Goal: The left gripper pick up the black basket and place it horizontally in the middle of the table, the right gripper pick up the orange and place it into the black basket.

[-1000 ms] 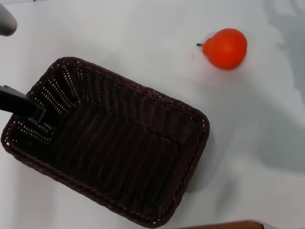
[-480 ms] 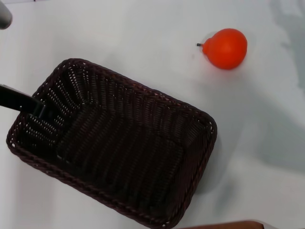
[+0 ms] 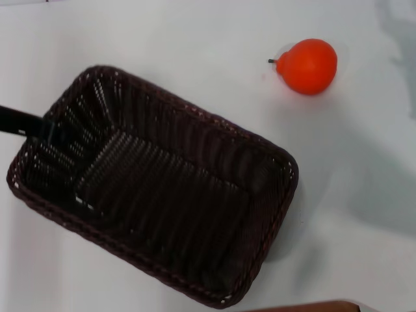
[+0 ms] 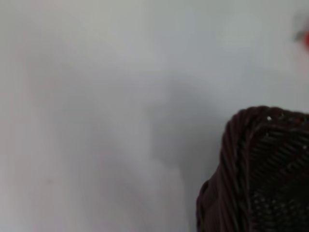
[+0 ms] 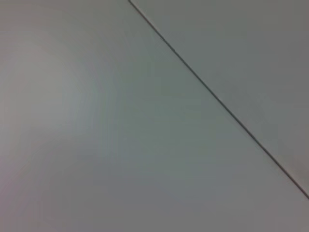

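Observation:
The black basket (image 3: 195,123) lies slantwise on the white table (image 3: 162,39), filling the left and middle of the head view, and it is empty. My left gripper (image 3: 44,129) reaches in from the left edge and is shut on the rim of the basket's left short end. A corner of the basket also shows in the left wrist view (image 4: 260,169). The orange (image 3: 309,65) rests on the table at the far right, well apart from the basket, with its stem pointing left. The right gripper is out of view; its wrist view shows only a plain surface crossed by a thin dark line.
A brown edge (image 3: 305,305) shows at the bottom of the head view, near the table's front. Bare white table lies between the basket and the orange and along the far side.
The basket has shifted a little to the right and away with the left gripper on its rim. The grey arm part at the top left has left the view. The orange has not moved.

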Robot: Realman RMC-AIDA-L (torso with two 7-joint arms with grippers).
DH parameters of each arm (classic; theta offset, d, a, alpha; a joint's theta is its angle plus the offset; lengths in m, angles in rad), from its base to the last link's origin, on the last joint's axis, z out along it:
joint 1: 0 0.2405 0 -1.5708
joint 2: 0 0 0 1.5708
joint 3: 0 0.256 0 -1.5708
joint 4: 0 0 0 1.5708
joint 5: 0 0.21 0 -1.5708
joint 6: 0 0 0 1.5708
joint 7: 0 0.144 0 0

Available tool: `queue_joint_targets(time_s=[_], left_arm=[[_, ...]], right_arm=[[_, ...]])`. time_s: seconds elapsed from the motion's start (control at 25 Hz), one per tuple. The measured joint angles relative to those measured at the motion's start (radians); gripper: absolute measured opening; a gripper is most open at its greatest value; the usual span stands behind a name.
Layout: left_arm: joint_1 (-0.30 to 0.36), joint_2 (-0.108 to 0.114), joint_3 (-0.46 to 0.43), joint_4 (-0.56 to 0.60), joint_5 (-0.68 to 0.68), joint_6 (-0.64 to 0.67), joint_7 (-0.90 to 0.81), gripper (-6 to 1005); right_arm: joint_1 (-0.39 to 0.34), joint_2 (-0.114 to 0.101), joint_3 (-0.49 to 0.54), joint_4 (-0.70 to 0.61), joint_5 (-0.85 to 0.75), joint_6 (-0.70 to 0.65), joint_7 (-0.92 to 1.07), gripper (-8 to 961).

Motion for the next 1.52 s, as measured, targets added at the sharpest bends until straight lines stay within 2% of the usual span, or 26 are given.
queue_joint_targets(time_s=[0.2, 0.44, 0.64, 0.84, 1.08, 1.52], left_arm=[[-0.017, 0.002, -0.134, 0.025, -0.052, -0.019, -0.067, 159], [-0.003, 0.003, -0.190, 0.020, -0.034, -0.022, -0.192, 149], [0.036, 0.001, -0.193, -0.034, -0.012, -0.025, -0.249, 145], [0.114, -0.006, -0.184, -0.112, -0.018, -0.018, -0.312, 149], [0.166, -0.009, -0.162, -0.127, -0.061, -0.012, -0.353, 169], [0.182, -0.008, -0.144, -0.073, -0.148, 0.007, -0.336, 204]], right_arm=[[-0.004, -0.002, 0.007, 0.007, 0.000, 0.002, 0.012, 773], [-0.004, -0.002, 0.007, 0.028, -0.001, 0.004, 0.027, 773], [0.010, -0.002, 0.008, 0.030, -0.001, -0.005, 0.036, 773], [0.011, -0.003, 0.011, 0.049, -0.001, -0.007, 0.040, 773], [0.012, -0.008, 0.012, 0.059, -0.001, -0.026, 0.046, 772], [0.008, -0.014, 0.003, 0.084, -0.006, -0.058, 0.047, 772]])
